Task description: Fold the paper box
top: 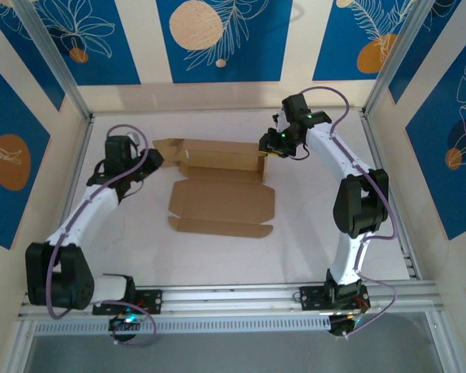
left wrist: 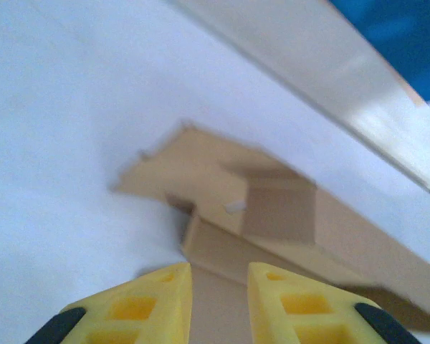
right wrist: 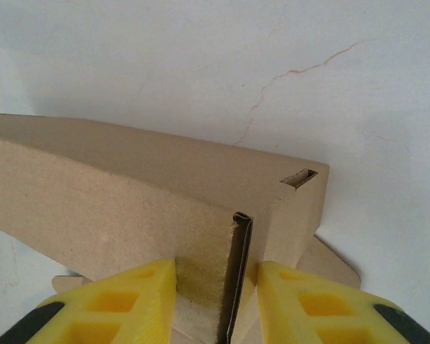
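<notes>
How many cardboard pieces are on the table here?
1: the paper box, at the middle of the table, far side folded up, left gripper at its far left corner, right gripper at its far right end. Anything beneath it would be hidden.

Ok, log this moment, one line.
paper box: partly folded | right gripper: pinching right end wall | left gripper: open at left end
</notes>
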### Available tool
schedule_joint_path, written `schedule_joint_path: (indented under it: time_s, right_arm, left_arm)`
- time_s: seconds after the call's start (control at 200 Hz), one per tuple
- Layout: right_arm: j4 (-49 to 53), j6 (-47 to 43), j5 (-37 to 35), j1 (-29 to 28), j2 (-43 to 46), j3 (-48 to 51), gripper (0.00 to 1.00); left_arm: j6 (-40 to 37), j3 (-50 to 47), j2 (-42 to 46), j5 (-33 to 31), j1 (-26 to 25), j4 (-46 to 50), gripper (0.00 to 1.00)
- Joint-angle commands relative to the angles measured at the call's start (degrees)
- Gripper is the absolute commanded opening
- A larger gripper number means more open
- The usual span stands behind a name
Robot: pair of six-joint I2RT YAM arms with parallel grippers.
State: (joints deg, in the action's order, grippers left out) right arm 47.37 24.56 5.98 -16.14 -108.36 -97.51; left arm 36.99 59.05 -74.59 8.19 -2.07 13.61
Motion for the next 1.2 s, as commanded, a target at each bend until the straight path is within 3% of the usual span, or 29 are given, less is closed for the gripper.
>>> schedule_joint_path:
  time_s: [0.0, 0.165, 0.33, 0.42, 0.72, 0.975, 1.195]
  right_arm:
    - [4.8, -2.4, -2.5, -0.6, -2.3, 0.0, 0.36]
    - [4.3, -2.6, -1.5, -0.8, -2.2, 0.7, 0.36]
    - [4.7, -2.5, -1.1, -1.0, -3.1, 0.0, 0.36]
    - [5.1, -2.6, -0.9, -0.8, -3.6, -0.9, 0.36]
    - [6.6, -1.7, 1.2, 0.5, -6.2, -5.4, 0.36]
    - [7.4, -1.2, 3.3, 0.7, -8.9, -8.6, 0.36]
    - [8.6, -2.8, 3.1, 1.0, -9.6, -9.2, 0.37]
  left_arm:
    - [-4.1, 4.8, -3.7, -9.0, 4.2, 5.2, 0.29]
    - [-0.9, 10.8, -15.1, -7.4, 7.9, -0.1, 0.32]
    - [-0.5, 20.3, -31.2, 3.7, 7.9, -0.2, 0.34]
    - [-1.6, 21.8, -35.9, 9.9, 6.7, -1.2, 0.33]
    - [-6.9, 14.3, -30.9, 23.6, 2.0, -8.7, 0.35]
    - [-9.8, 11.9, -26.6, 24.7, -3.1, -5.8, 0.37]
    - [-12.3, 9.8, -24.3, 26.8, -3.2, -8.1, 0.36]
